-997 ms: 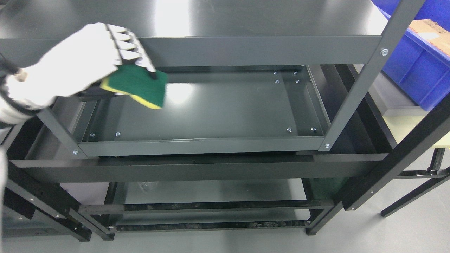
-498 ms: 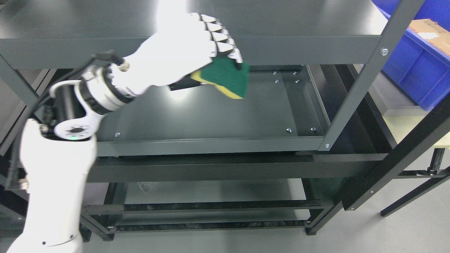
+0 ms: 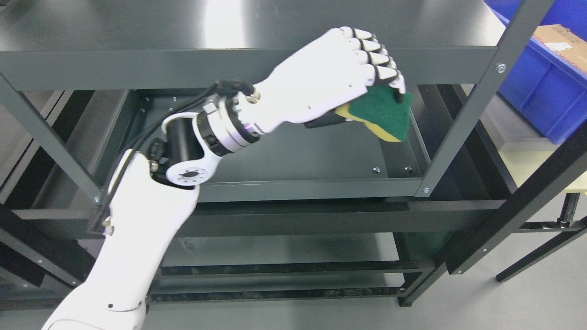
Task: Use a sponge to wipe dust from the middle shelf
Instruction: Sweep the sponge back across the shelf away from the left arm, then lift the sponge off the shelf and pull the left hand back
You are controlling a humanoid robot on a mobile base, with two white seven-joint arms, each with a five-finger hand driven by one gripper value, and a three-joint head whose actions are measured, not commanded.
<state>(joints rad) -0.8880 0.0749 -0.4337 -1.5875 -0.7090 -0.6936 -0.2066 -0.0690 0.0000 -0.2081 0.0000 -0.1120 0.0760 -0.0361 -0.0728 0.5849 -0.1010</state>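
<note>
White left hand (image 3: 330, 82); green-and-yellow sponge (image 3: 383, 114); dark grey middle shelf (image 3: 298, 156); blue bin (image 3: 541, 87).

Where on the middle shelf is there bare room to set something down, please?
The middle shelf shows bare surface in its centre, between the forearm on the left and the right rim. The front right, by the corner bolts, is also free. The back right is crowded: the left hand holds the sponge there. The left end is partly hidden behind the arm.

One head view only, looking steeply down from close in front onto the rack (image 3: 477, 103), its middle shelf (image 3: 312, 156) centred.
</note>
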